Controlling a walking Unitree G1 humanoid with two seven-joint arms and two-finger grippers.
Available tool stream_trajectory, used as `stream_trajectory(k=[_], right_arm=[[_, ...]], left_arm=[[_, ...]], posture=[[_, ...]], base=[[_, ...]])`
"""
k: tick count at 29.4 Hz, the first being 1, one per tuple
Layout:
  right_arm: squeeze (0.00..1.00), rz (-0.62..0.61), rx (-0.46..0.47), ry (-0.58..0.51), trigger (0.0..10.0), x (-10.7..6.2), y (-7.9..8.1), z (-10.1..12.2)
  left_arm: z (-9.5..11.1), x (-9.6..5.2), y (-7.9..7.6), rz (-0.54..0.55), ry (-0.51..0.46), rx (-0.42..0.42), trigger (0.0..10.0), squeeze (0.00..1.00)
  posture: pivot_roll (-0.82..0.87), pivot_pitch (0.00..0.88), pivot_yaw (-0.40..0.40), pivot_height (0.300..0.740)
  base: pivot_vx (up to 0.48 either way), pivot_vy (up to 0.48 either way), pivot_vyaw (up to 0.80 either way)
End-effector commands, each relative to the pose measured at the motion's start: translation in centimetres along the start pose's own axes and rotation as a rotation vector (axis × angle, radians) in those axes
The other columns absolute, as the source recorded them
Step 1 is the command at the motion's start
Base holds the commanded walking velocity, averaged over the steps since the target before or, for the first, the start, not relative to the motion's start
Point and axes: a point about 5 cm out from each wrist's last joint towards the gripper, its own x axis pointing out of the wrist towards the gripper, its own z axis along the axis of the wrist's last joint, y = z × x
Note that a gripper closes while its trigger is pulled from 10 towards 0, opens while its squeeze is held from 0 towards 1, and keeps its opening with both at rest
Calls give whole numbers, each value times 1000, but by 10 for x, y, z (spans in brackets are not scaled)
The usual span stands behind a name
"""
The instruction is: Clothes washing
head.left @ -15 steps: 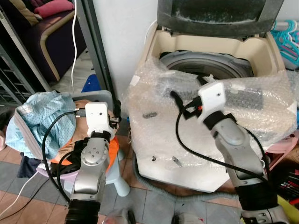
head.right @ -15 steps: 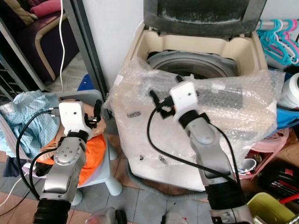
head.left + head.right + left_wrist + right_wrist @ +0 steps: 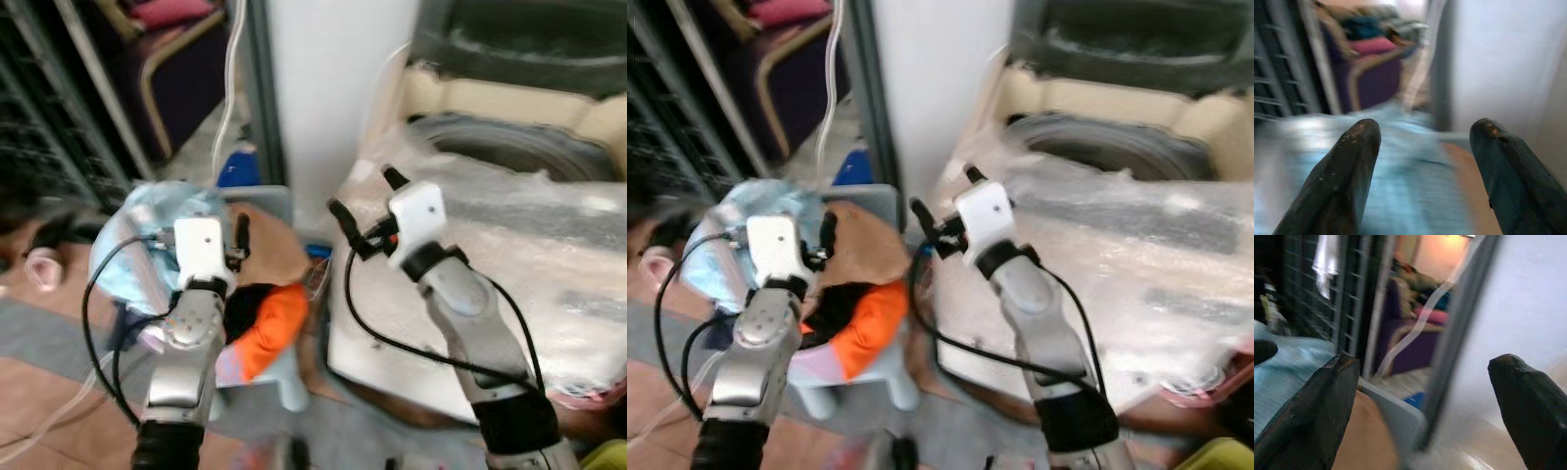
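Both the left end effector (image 3: pixel 241 231) and right end effector (image 3: pixel 364 208) hover spread wide and empty, the left one above the laundry heap (image 3: pixel 257 294) beside the washing machine (image 3: pixel 509 147), blurred but probably soft, light cloth best pinched at a raised fold.

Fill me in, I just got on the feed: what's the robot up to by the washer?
The picture is blurred, so the robot is probably moving. Both arms are raised in front of it and neither holds anything. The left pincer, open, hovers over the laundry pile of light blue, tan and orange clothes on a small stool. The right pincer, also open, is at the near corner of the washing machine, whose lid is up and whose top is draped in bubble wrap. No garment has been picked up yet.
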Motion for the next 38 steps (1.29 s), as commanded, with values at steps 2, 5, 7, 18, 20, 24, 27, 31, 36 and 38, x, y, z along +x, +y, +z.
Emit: stream_trajectory(k=[2, 5, 7, 18, 20, 24, 27, 31, 36, 38], right_arm=[[0, -26, -12, -23, 10000, 0, -4, 6], [0, -32, -16, -26, 10000, 1, -5, 6], [0, -33, -16, -27, 10000, 1, -5, 6], [0, -46, -18, 101, 10000, 9, -4, -13], [0, -45, -5, 172, 10000, 10, -2, -23], [0, -6, -3, 317, 10000, 12, 4, -45], [0, -4, 20, 379, 10000, 16, 9, -55], [0, 9, 56, 461, 10000, 27, 21, -72], [0, -3, 114, 527, 0, 33, 33, -85], [0, -6, 143, 552, 0, 35, 36, -89]], left_arm=[[2, -2, -3, -25, -24, 9, 10000, 0], [2, -3, -3, -20, -15, 14, 10000, 0], [2, -2, -2, -14, -16, 14, 10000, 0], [3, -4, 4, 20, -18, 35, 10000, 0], [1, -5, 5, 24, -12, 43, 10000, 0], [0, -7, 6, 29, -7, 45, 10000, 0], [-1, -10, 6, 30, 0, 45, 10000, 0], [-2, -14, 5, 22, 12, 45, 10000, 0], [-2, -19, 5, 20, 18, 51, 10000, 0], [-1, -21, 7, 27, 21, 56, 10000, 0]], posture=[[-34, 0, 96, 740], [-32, 0, 97, 740], [-30, 0, 97, 740], [-15, 0, 99, 740], [-9, 0, 97, 740], [0, 0, 89, 740], [2, 0, 88, 740], [17, 14, 84, 740], [44, 25, 69, 740], [56, 33, 63, 740]], base=[[0, 0, 800], [0, 0, 800], [0, 0, 800], [0, 0, 645], [0, 0, 0], [0, 0, 0], [0, 0, 0], [0, 0, 0], [0, 0, 0], [0, 0, 0]])
